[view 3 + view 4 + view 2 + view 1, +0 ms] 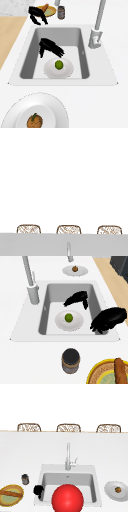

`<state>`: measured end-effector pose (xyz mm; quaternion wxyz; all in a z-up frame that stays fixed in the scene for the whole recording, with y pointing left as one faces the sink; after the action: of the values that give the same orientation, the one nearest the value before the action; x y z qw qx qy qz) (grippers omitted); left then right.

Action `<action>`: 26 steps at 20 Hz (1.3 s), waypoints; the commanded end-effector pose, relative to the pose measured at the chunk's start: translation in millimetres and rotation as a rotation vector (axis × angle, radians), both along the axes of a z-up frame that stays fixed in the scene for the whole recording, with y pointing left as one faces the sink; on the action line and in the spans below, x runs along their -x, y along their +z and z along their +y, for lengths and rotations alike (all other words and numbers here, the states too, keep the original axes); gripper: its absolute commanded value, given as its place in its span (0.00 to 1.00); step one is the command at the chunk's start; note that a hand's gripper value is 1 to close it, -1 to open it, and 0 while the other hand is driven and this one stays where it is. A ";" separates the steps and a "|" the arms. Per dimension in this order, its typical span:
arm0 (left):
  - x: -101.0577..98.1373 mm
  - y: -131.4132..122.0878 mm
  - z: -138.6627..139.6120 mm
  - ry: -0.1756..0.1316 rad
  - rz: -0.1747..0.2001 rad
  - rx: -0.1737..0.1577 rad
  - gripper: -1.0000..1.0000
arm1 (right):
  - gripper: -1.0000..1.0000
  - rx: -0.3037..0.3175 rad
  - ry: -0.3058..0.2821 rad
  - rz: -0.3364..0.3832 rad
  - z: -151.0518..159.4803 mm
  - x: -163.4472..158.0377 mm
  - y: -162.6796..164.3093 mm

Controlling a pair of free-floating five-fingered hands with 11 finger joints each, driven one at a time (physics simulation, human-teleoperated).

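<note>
Note: lime point(58, 64) sits mid white plate point(50, 72) on the sink point(25, 62) floor. Your right hand point(50, 46) hangs over it, fingers drooped loose, holding nothing. Both side views place the hand above the lime, so it likely lies straight below the fingertips. It is round, with no long axis. The left hand point(37, 490) is farther off at the sink's left rim, fingers slack and empty. In the front view a red ball point(67, 498) covers the basin.

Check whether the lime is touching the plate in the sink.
Touching. The left side view shows the lime resting on the middle of the white plate in the sink, no gap; the right side view shows the same.
</note>
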<state>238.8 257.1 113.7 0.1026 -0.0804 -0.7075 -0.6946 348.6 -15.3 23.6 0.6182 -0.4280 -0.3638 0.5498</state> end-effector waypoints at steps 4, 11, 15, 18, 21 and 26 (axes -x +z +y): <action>0.0 0.0 0.0 0.000 0.000 0.000 0.50 | 0.00 -0.004 -0.008 0.128 11.2 -22.5 -33.0; 0.0 0.0 0.0 0.000 0.000 0.000 0.50 | 0.00 -0.036 0.001 0.190 14.0 -57.5 -88.2; 0.0 0.0 0.0 0.000 0.000 0.000 0.50 | 0.00 -0.051 -0.002 0.181 14.8 -78.1 -120.9; 0.0 0.0 0.0 0.000 0.000 0.000 0.50 | 0.00 -0.048 0.009 0.206 14.9 -86.6 -141.0; 0.0 0.0 0.0 0.000 0.000 0.000 0.50 | 0.00 -0.030 0.008 0.275 15.3 -114.8 -135.5; 0.0 0.0 0.0 0.000 0.000 0.000 0.50 | 0.00 -0.041 0.019 0.318 6.4 -99.9 -123.0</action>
<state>238.8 257.1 113.7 0.1026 -0.0803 -0.7075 -0.6946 450.4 -1.4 -88.8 0.6728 -0.3212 -0.2693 0.6096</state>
